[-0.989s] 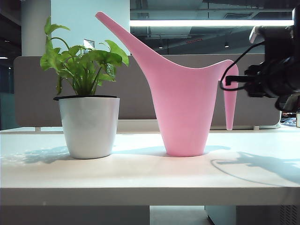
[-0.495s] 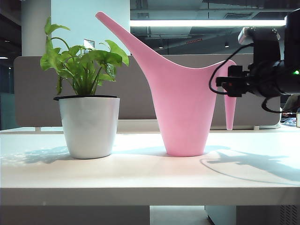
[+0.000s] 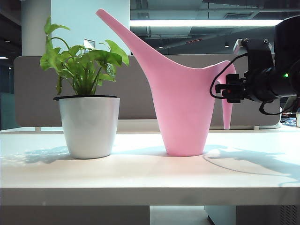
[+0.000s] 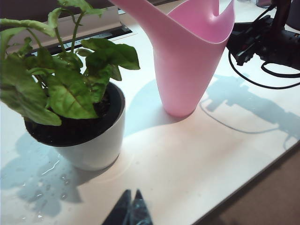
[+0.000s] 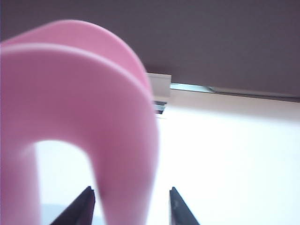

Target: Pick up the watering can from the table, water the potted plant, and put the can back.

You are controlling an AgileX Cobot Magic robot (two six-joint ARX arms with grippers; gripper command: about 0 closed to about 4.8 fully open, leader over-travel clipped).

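The pink watering can (image 3: 183, 108) stands upright on the white table (image 3: 140, 178), with its spout slanting up over the potted plant (image 3: 89, 122) to its left. My right gripper (image 3: 228, 91) is level at the can's drooping handle (image 5: 122, 140). It is open, with one finger on each side of the handle and a gap at both. In the right wrist view the gripper (image 5: 131, 190) straddles the handle. My left gripper (image 4: 132, 191) is shut and empty above the table's front, near the potted plant (image 4: 75, 93) and watering can (image 4: 187, 61).
A grey partition (image 3: 140, 89) runs along behind the table. Water drops (image 4: 42, 187) lie on the tabletop beside the pot. The table's front edge (image 4: 243, 187) is close to my left gripper.
My right gripper has moved left to the can's handle and opened; its fingers now stand on either side of the handle. The left arm has not moved.
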